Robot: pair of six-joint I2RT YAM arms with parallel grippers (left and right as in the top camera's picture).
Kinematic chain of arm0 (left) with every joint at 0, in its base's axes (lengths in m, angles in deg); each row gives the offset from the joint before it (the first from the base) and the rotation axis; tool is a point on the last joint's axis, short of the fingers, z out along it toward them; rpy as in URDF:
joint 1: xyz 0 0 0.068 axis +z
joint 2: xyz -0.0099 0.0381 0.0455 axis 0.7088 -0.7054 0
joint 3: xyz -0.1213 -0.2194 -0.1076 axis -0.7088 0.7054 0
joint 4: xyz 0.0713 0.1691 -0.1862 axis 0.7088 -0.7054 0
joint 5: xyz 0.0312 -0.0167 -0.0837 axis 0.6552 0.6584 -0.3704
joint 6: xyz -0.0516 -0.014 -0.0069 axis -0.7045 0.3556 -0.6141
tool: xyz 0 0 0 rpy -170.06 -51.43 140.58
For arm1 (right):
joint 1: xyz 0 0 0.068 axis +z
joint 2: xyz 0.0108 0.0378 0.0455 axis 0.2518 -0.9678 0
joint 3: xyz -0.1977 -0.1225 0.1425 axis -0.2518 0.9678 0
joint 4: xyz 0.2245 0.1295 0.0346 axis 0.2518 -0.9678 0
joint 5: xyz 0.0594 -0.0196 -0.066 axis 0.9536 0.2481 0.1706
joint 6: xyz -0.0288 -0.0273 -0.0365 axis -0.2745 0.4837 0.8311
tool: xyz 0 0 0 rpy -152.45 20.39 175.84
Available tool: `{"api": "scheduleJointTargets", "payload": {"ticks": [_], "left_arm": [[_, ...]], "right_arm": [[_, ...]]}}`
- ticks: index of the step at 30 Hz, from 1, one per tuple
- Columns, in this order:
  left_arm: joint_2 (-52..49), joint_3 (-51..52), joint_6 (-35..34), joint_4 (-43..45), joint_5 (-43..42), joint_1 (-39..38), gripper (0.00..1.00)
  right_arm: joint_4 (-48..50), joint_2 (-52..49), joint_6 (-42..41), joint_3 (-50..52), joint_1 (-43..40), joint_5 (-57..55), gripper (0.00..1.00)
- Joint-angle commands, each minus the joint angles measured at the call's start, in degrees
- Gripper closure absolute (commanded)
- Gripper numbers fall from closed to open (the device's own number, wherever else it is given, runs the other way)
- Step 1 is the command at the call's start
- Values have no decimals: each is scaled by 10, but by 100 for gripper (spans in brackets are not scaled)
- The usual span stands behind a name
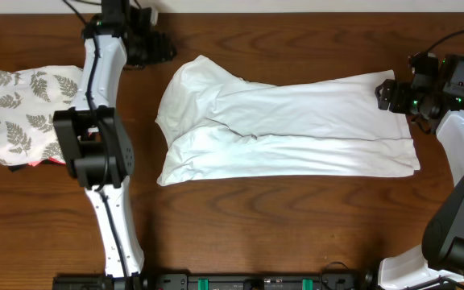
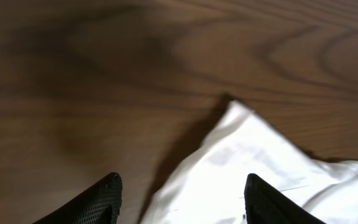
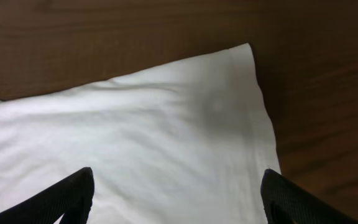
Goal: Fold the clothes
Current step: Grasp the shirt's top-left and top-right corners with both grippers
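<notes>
Well, Dana, the left gripper (image 2: 182, 202) hung with its jaws spread and nothing between them, right at the far sleeve-end corner of the white T-shirt (image 2: 253, 162).

Agreed, Sam, and the right gripper (image 3: 178, 190) matched it: fingers parted, empty, poised above the far hem corner at the other end.

Why there, do you reckon?

My read: the shirt lay flat along the wooden table (image 1: 256, 234), looking already doubled lengthwise, shoulders toward the left gripper, hem toward the right. Each gripper sat at its own end's far corner, which suits pinching both ends together for another fold.

And the pile at the left edge?

A fern-leaf cloth (image 1: 22, 113) atop something red (image 1: 43, 161), well apart from the shirt. Parked out of the working area, I'd say.

What couldn't you make out?

No print showed on the shirt anywhere; possibly it was turned under. How many layers lay stacked, I couldn't tell. Both wrist views cut off the fingers' bases, and overhead the left gripper sat dark against dark wood.
</notes>
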Motion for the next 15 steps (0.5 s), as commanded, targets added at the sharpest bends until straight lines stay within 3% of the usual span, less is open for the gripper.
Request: {"api": "scheduleJointTargets", "payload": {"ticks": [1, 12, 14, 15], "left_arm": [[-44, -26, 23, -17, -52, -5, 36], [-81, -26, 73, -68, -25, -23, 37], [-81, -26, 76, -73, -26, -23, 46], [-81, -26, 76, -75, -26, -23, 56]], "right_arm": [[-4, -6, 10, 0, 3, 11, 16], [-7, -6, 8, 0, 3, 10, 19], [-7, -6, 8, 1, 3, 6, 23], [-7, -6, 8, 0, 3, 1, 26]]}}
